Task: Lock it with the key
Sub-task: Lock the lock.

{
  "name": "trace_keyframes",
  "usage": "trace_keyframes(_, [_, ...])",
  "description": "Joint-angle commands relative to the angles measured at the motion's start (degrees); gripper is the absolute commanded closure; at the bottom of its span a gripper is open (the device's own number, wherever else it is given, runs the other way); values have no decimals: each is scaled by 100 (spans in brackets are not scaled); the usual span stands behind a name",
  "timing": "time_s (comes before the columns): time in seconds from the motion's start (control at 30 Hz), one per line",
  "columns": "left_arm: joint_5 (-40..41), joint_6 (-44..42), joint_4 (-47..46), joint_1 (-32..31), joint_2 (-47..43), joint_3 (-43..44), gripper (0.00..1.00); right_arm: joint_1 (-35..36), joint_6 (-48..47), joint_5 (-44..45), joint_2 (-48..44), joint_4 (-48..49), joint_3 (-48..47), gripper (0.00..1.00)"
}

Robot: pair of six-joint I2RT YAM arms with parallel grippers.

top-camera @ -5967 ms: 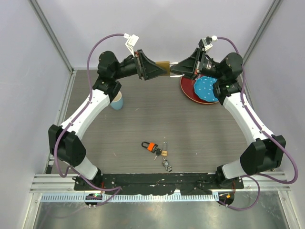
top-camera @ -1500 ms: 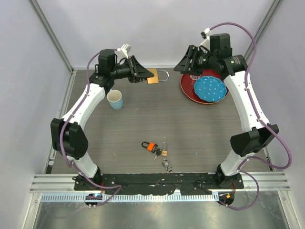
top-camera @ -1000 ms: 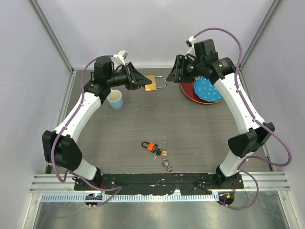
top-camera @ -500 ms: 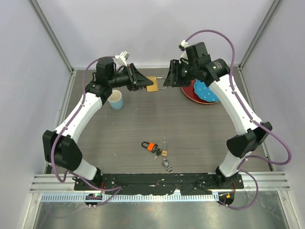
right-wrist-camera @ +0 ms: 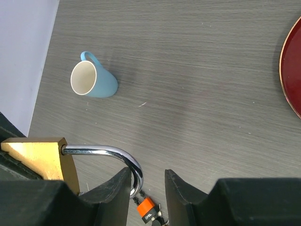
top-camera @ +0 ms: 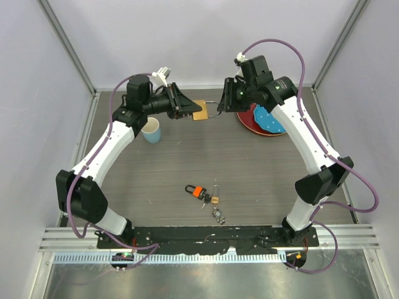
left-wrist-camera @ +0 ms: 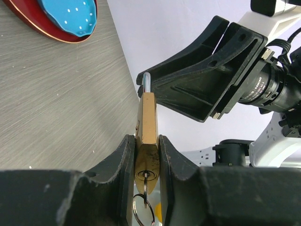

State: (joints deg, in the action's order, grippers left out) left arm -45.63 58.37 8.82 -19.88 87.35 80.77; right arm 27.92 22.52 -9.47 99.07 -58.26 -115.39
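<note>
Desk: What does the left gripper (top-camera: pixel 188 110) have?

Photographer: Its two black fingers (left-wrist-camera: pixel 126 160) are clamped on the body of a large brass padlock (left-wrist-camera: pixel 148 117), held in the air over the far end of the dark grey wood-grain table (top-camera: pixel 249 168). The silver steel shackle (right-wrist-camera: pixel 101 149) juts sideways toward the right gripper (right-wrist-camera: pixel 148 176), whose jaws stand slightly apart around the shackle's bend. A wire ring (left-wrist-camera: pixel 143 212) hangs at the keyhole.

Desk: And the key?

Photographer: It is in the keyhole, with the ring on it. A small orange-and-black padlock with its keys lies flat on the table close to its near edge, roughly midway between the two arm bases and well apart from both grippers. The black shackle is at the left end, with the orange-banded body just right of it. The long axis runs left to right, dipping toward the near edge. The blades are too small to make out.

Desk: Room around it?

Photographer: A tiny brass padlock (top-camera: pixel 214 199) with a silver keychain (top-camera: pixel 219 215) sits just beside its right end. Bare table lies to its left and on the far side. A light blue ceramic mug (top-camera: pixel 150 131) stands far left. A dark red round plate (top-camera: pixel 243 118) bearing a blue dotted disc (top-camera: pixel 267 119) sits far right.
</note>
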Motion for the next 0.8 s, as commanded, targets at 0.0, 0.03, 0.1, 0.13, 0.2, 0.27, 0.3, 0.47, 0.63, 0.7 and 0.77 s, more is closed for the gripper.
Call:
trace_keyframes(0.0, [-289, 219, -750, -25, -140, 343, 100, 11, 85, -10, 16, 412, 26, 60])
trace_keyframes(0.03, [-306, 227, -776, -25, -139, 343, 100, 11, 146, -54, 16, 464, 52, 61])
trace_keyframes(0.1, [-298, 236, -794, -25, -131, 334, 100, 11, 208, -177, 7, 535, 148, 62])
trace_keyframes(0.13, [-315, 245, -803, -25, -131, 334, 100, 11, 252, -204, -1, 622, 192, 62])
trace_keyframes(0.2, [-324, 254, -820, -25, -104, 343, 100, 3, 296, -265, -10, 693, 271, 65])
trace_keyframes(0.27, [-342, 254, -829, -34, -96, 351, 100, 3, 288, -283, 7, 702, 272, 72])
trace_keyframes(0.3, [-350, 254, -829, -34, -95, 351, 100, 3, 279, -283, 7, 693, 280, 74])
trace_keyframes(0.47, [-394, 280, -847, -34, -69, 386, 100, 11, 244, -283, -10, 755, 368, 89])
trace_keyframes(0.63, [-491, 263, -856, -51, -60, 395, 100, 11, 235, -370, -28, 825, 413, 95])
trace_keyframes(0.7, [-535, 132, -856, -86, -69, 413, 100, 3, 287, -502, 16, 816, 342, 98])
trace_keyframes(0.77, [-518, 9, -716, -113, -87, 439, 100, 3, 349, -722, 51, 799, 281, 99])
